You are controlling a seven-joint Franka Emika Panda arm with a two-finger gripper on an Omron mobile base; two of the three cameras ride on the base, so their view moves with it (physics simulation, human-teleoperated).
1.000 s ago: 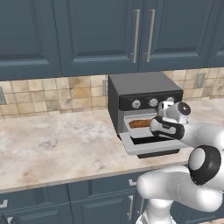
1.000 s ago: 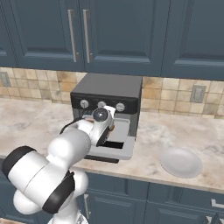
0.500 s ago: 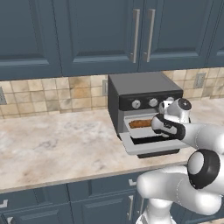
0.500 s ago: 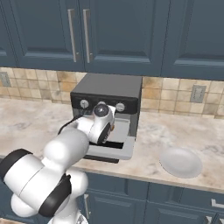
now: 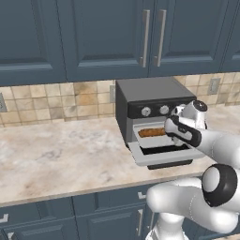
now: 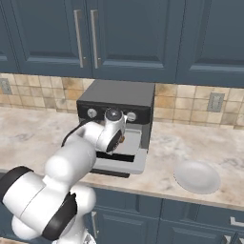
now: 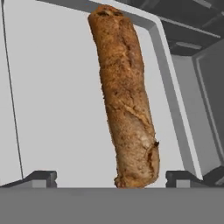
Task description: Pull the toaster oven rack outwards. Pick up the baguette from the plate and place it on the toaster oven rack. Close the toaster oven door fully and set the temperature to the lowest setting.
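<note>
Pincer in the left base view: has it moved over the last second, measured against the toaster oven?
Yes. The pincer has risen slightly and drawn back from the baguette, closer to the toaster oven knobs.

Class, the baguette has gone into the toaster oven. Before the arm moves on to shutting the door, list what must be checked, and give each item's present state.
1. Baguette lies on the toaster oven rack: ok.
2. Plate has no bread on it: ok.
3. Tool has let go, fingertips set wide of the loaf: ok.
4. Tool drawn back out of the door's path: not ok, it hangs just over the rack.
5. Toaster oven door shut: not ok, it hangs open.
6. Temperature knob setting: cannot tell.
</note>
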